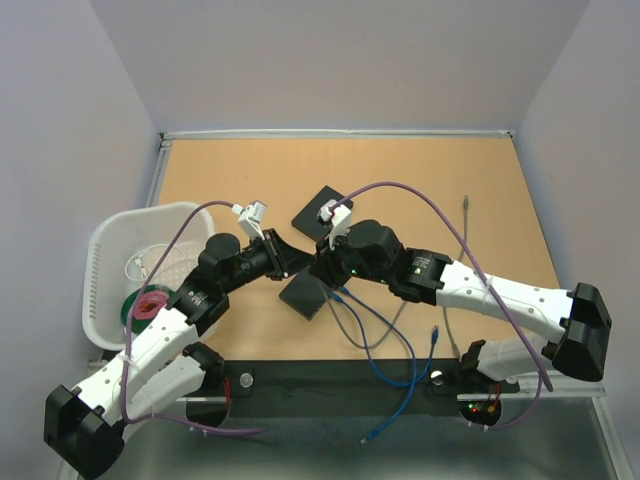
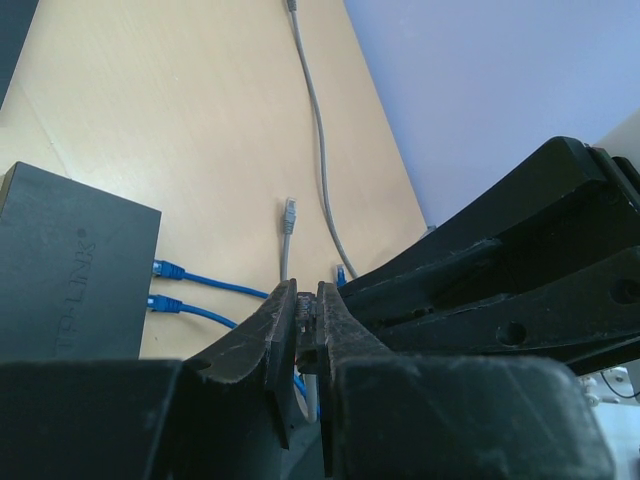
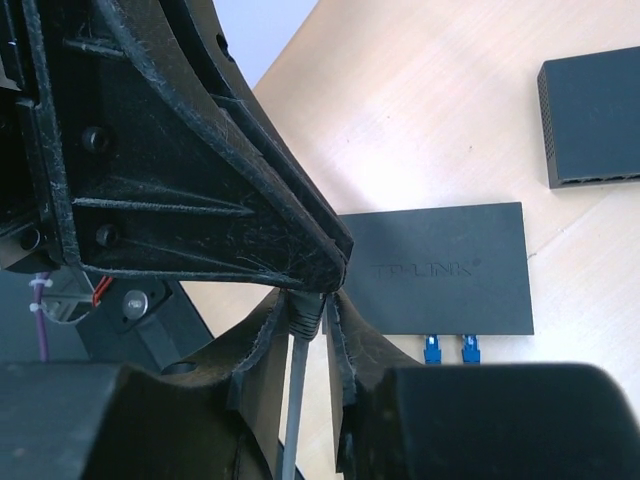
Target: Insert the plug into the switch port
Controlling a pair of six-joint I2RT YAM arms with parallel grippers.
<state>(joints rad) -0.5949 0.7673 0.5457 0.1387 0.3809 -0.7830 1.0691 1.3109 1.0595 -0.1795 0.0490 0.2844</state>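
Note:
The plug [image 2: 305,305] is pinched between the tips of my left gripper [image 2: 305,295], which is shut on it. In the right wrist view my right gripper [image 3: 310,300] is still part open around the same plug's ribbed grey boot [image 3: 308,312], just below the left fingertips [image 3: 300,255]. Its grey cable [image 3: 293,400] hangs down between the fingers. Seen from above, both grippers [image 1: 300,258] [image 1: 322,262] meet tip to tip over the table's middle, hiding the plug. The black switch [image 1: 303,296] lies just under them, with two blue plugs [image 3: 432,348] in its ports.
A second black switch [image 1: 322,208] lies further back. A white basket [image 1: 100,250] with tape rolls stands at the left. Blue cables [image 1: 400,370] and grey cables [image 1: 467,215] trail over the right and near side. A loose grey plug [image 2: 290,213] lies on the table.

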